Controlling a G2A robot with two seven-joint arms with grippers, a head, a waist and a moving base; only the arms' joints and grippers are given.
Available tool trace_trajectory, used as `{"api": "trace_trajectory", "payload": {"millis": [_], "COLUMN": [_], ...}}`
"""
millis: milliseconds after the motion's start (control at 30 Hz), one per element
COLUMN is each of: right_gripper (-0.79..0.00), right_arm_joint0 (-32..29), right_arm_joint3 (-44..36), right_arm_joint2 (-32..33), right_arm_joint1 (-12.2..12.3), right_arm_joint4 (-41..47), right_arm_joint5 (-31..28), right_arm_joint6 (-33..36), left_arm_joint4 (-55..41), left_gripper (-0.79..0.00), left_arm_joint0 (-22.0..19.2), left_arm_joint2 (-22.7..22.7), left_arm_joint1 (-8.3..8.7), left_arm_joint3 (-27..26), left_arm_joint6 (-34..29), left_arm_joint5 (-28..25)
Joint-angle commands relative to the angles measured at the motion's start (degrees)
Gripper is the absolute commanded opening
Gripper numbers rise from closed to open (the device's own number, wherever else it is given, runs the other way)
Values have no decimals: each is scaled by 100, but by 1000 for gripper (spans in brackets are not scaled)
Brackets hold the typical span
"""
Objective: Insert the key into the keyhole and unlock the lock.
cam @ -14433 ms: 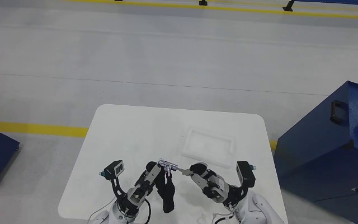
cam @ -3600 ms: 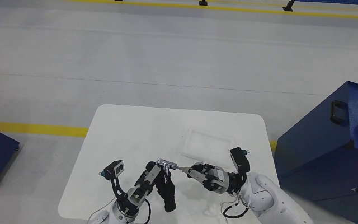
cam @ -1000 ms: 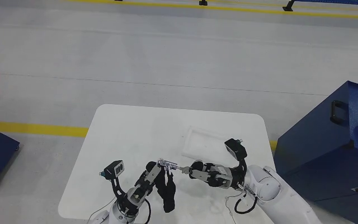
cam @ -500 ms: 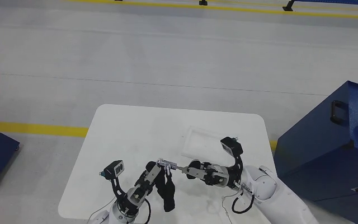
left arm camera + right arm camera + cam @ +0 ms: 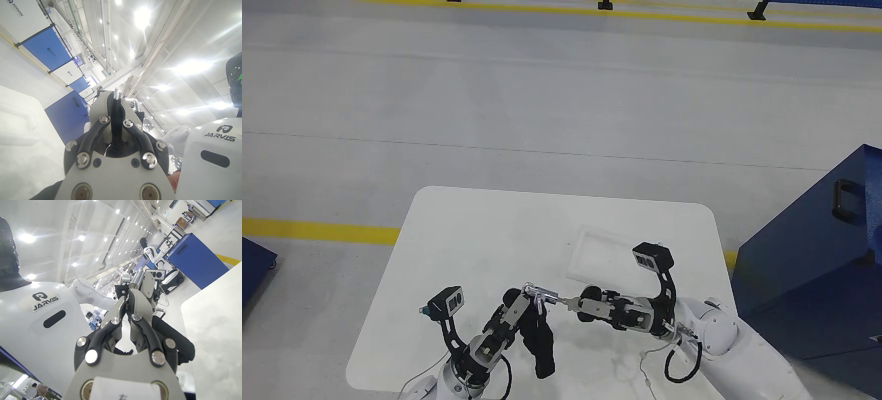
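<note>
A small silver padlock (image 5: 536,292) hangs above the table's front middle, and my left gripper (image 5: 527,304) is shut on it from the near side. In the left wrist view the fingers (image 5: 102,108) pinch a thin metal part of the padlock (image 5: 116,94). My right gripper (image 5: 578,302) is shut on the key (image 5: 559,298), which bridges the short gap to the padlock. In the right wrist view my right gripper (image 5: 128,295) sits just short of the shiny lock body (image 5: 135,279). The key blade is hidden there.
A shallow white tray (image 5: 614,262) lies on the white table (image 5: 472,240) just beyond the right arm. A blue cabinet (image 5: 832,250) stands off the table's right side. The left and far parts of the tabletop are bare.
The right wrist has rolled: its camera mount swung from beside the arm up toward the tray while the gripper stayed at the padlock. The left arm and padlock have held still.
</note>
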Motion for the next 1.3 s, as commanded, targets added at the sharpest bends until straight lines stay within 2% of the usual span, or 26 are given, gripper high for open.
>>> {"api": "trace_trajectory", "payload": {"millis": [0,300,533,867,1267], "right_gripper": [-785,-785,-785,-785,-785], "right_arm_joint0": [-1,-1,-54,-129,-190], "right_arm_joint3": [-1,-1,-216,-229,-198], "right_arm_joint2": [4,4,13,-24,-15], "right_arm_joint1": [0,0,-22,-94,-174], "right_arm_joint4": [12,12,-67,614,1665], "right_arm_joint5": [3,3,472,694,1223], "right_arm_joint6": [5,5,55,315,999], "left_arm_joint4": [0,0,0,0,0], "left_gripper": [-785,-785,-785,-785,-785], "left_arm_joint0": [0,0,0,0,0], "left_arm_joint2": [0,0,0,0,0], "left_arm_joint1": [0,0,0,0,0], "left_arm_joint3": [0,0,0,0,0], "left_arm_joint6": [0,0,0,0,0], "left_arm_joint5": [0,0,0,0,0]}}
